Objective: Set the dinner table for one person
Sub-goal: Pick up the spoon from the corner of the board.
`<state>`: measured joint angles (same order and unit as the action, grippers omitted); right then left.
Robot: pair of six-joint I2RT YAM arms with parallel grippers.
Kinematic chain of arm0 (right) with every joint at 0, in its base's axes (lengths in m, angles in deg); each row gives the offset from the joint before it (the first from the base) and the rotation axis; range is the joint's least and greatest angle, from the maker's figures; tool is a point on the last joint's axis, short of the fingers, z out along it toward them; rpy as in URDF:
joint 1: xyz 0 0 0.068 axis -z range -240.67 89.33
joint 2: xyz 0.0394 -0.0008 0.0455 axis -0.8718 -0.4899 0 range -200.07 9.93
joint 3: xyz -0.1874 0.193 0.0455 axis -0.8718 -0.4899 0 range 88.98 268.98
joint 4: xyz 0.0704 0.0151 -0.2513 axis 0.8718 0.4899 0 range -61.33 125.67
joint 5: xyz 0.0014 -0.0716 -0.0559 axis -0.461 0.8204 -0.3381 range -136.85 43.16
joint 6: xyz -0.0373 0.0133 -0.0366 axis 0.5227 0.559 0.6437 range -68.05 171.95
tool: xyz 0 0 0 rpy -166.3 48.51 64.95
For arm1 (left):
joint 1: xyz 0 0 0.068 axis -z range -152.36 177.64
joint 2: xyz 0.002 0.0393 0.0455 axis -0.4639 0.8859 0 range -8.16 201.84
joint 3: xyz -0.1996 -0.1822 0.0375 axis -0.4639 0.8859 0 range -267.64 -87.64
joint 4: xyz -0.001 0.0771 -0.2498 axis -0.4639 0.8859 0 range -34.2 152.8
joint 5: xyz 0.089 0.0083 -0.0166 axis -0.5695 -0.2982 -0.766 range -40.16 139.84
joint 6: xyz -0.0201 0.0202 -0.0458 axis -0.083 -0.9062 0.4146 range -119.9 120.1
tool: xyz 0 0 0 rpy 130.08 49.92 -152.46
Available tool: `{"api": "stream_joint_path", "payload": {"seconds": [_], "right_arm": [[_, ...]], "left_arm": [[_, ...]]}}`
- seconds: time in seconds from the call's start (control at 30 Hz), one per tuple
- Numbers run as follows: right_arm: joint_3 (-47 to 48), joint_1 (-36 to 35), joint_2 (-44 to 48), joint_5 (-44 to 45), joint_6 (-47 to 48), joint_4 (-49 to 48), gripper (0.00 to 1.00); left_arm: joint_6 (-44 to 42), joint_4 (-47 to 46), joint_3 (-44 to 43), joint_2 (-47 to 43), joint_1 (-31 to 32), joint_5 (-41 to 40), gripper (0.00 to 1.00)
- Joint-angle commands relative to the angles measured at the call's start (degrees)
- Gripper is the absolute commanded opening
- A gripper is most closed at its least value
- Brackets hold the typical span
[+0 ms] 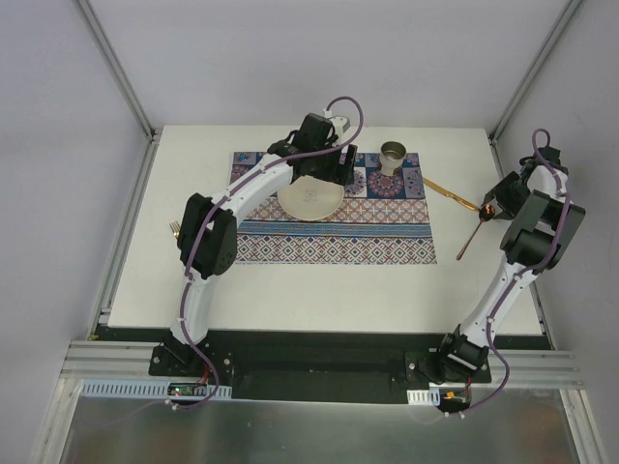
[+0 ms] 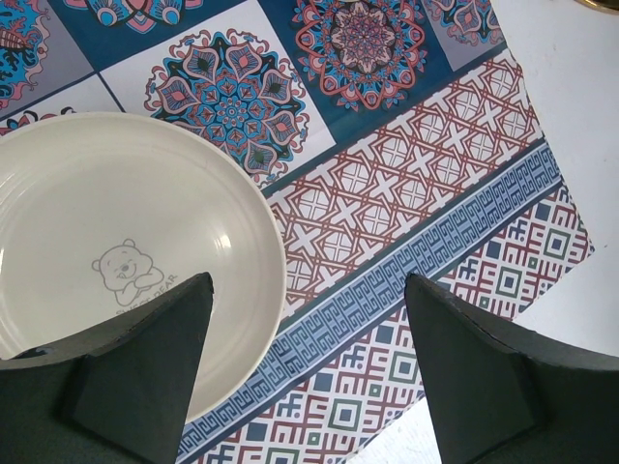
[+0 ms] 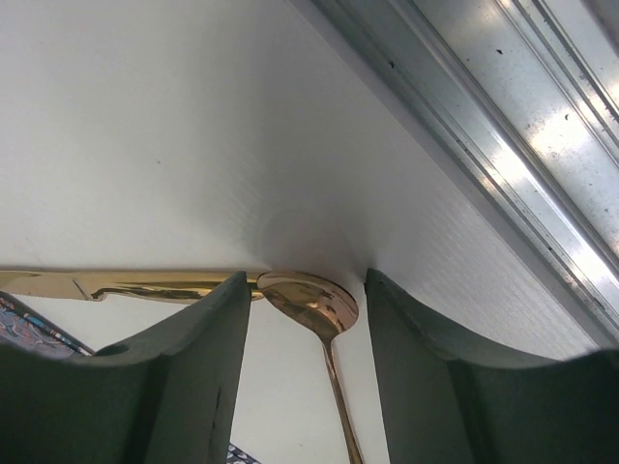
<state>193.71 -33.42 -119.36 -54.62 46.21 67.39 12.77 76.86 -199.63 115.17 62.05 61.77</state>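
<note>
The table [image 1: 290,300] is the white top that fills the frame between the rails [image 3: 503,126] and carries everything else. A placemat [image 1: 334,227] lies on its far middle part. A plate [image 1: 309,198] rests on the placemat, left of centre, and a cup [image 1: 393,157] stands upright near the mat's far right corner. A knife [image 1: 450,193] lies on the bare table just off the mat's right edge, and a spoon [image 1: 471,237] lies near it, bowl end toward the knife.

The left gripper [image 2: 309,367] hangs over the far right rim of the plate with its jaws set wide and nothing between them. In the wrist view one finger [image 2: 145,377] overlaps the plate and the other is over the mat.

The right gripper [image 3: 305,367] is at the spoon's bowl. Its jaws stand partly apart and straddle the bowl, with a thin gap visible on each side. The knife's handle end lies just beside the left finger [image 3: 145,387].
</note>
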Motion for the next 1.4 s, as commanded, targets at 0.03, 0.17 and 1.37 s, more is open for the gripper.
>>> {"api": "stream_joint_path", "payload": {"seconds": [0.03,0.17,1.37], "right_arm": [[-2.3,1.3,0.5,2.5,-3.0,-0.8,0.53],[-3.4,0.6,1.3,2.5,-3.2,-1.5,0.47],[0.1,0.1,-1.4,0.5,-3.2,-2.2,0.2]], "left_arm": [[0.0,-0.1,-2.2,-1.4,-0.6,1.5,0.79],[-0.3,-0.1,-2.1,-1.3,-0.8,1.6,0.79],[1.7,-0.1,-0.4,-1.7,-0.9,3.3,0.79]]}}
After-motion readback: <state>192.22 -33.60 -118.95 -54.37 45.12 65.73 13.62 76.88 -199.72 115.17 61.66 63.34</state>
